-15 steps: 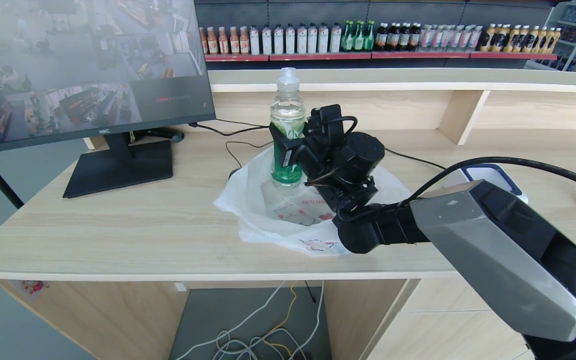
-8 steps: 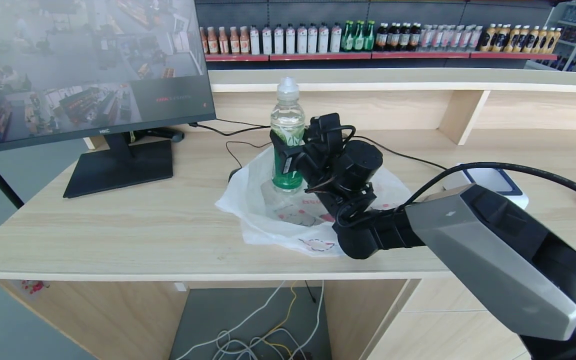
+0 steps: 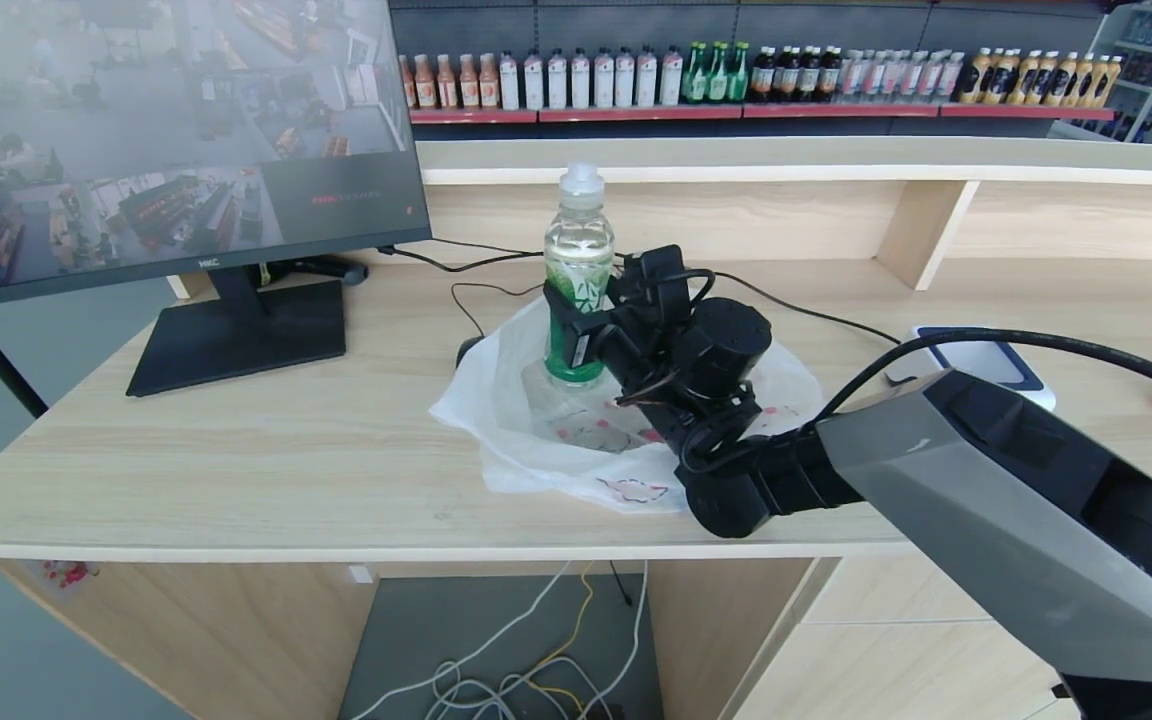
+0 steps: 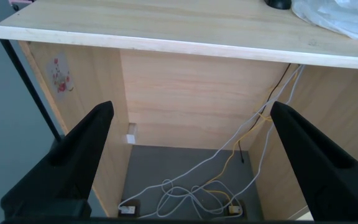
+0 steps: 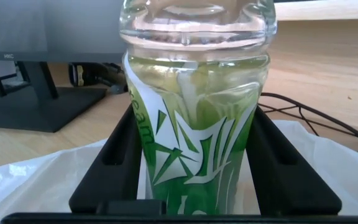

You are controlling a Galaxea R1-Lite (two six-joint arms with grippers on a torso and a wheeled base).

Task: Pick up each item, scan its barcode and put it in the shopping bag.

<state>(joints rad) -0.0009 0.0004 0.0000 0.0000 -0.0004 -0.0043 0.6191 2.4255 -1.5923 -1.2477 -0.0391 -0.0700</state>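
Our right gripper [image 3: 576,335] clamps the bottle [image 3: 578,250] upright by its middle, low over the shopping bag [image 3: 536,425] (its mouth lies crumpled); we should lower straight and release once seated.

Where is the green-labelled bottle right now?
In the head view the bottle stands upright near the middle of the counter, clamped in the right gripper, its base at the white shopping bag, right of the monitor.
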